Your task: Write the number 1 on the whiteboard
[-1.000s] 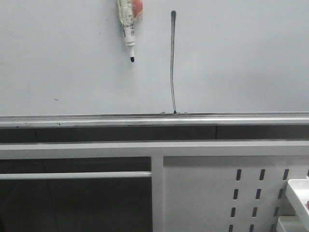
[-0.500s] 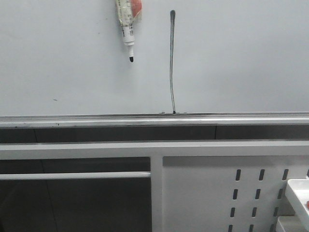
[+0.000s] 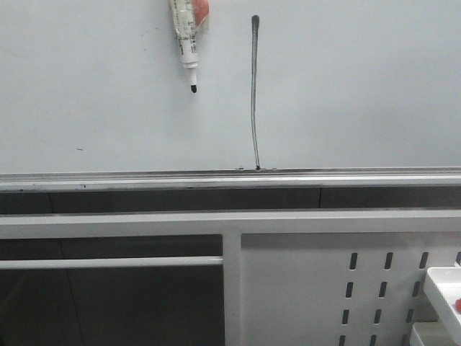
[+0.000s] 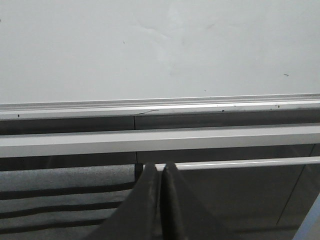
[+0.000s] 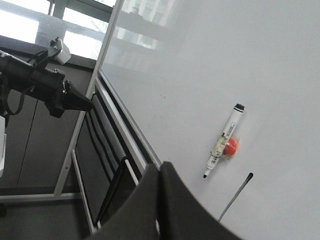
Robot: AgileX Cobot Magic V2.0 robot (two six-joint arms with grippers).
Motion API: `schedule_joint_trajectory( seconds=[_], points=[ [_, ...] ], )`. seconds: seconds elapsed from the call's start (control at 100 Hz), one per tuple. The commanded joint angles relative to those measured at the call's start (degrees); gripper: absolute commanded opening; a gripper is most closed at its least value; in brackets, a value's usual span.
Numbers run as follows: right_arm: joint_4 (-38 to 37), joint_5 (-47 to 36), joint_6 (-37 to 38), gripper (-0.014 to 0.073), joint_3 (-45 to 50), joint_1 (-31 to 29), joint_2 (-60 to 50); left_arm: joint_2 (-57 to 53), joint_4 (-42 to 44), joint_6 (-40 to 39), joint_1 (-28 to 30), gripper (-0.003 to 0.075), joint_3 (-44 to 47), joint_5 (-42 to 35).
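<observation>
The whiteboard point(image 3: 346, 86) fills the upper part of the front view, with its silver rail point(image 3: 144, 178) along the lower edge. The number 1 point(image 3: 253, 94) is a thin dark stroke running from a rounded top down to the rail. To its left a white marker point(image 3: 185, 36) hangs tip down on the board beside a red magnet point(image 3: 202, 9). Neither gripper shows in the front view. My left gripper point(image 4: 161, 167) is shut and empty, below the rail point(image 4: 160, 106). My right gripper point(image 5: 160, 167) is shut and empty, apart from the marker point(image 5: 222, 142) and the number 1 point(image 5: 235, 197).
Below the board run white frame bars point(image 3: 144, 223) and a white perforated panel point(image 3: 302, 288) with slots. A white block point(image 3: 445, 288) sits at the lower right edge. The left arm point(image 5: 45, 82) shows dark beside the board's frame in the right wrist view.
The whole front view has drifted a few pixels to the left. The marker keeps its place beside the stroke, and the stroke is unchanged.
</observation>
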Motion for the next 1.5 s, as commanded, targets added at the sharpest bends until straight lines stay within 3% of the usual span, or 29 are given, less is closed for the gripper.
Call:
schedule_joint_trajectory(
  seconds=[0.0,0.12,0.23,0.42,0.49,0.56,0.69,0.75,0.98,1.49],
  points=[
    [0.23,-3.99,-0.05,-0.0063,-1.42,-0.36,0.7,-1.23,-0.5,-0.74,0.09,-0.002,2.03,-3.04],
    [-0.44,-3.14,0.1,-0.0063,-0.73,-1.02,0.7,-1.23,-0.5,-0.74,0.09,-0.002,2.03,-3.04],
    [-11.98,-5.94,3.49,-0.0063,3.4,-4.43,0.41,-1.23,-0.5,-0.74,0.09,-0.002,2.03,-3.04],
    [-24.1,-15.23,39.83,-0.0063,16.5,-12.65,-2.28,-1.23,-0.5,-0.74,0.09,-0.002,2.03,-3.04],
    [-27.8,-19.54,50.03,-0.0063,21.74,-15.54,-4.1,-1.23,-0.5,-0.74,0.09,-0.002,2.03,-3.04],
    [-31.2,-22.08,54.95,-0.0063,26.1,-18.64,-6.25,-1.23,-0.5,-0.74,0.09,-0.002,2.03,-3.04],
    [-31.32,-22.11,55.89,-0.0063,31.95,-22.92,-10.5,-1.23,-0.5,-0.74,0.09,-0.002,2.03,-3.04],
    [-31.62,-16.25,55.89,-0.0063,31.64,-23.65,-12.16,-1.23,-0.5,-0.74,0.09,-0.002,2.03,-3.04],
    [-31.72,-7.15,55.89,-0.0063,31.79,-23.74,-13.09,-1.23,-0.5,-0.74,0.09,-0.002,2.03,-3.04],
    [-31.72,-7.35,55.89,-0.0063,31.79,-23.74,-13.09,-1.23,-0.5,-0.74,0.09,-0.002,2.03,-3.04]
  ],
)
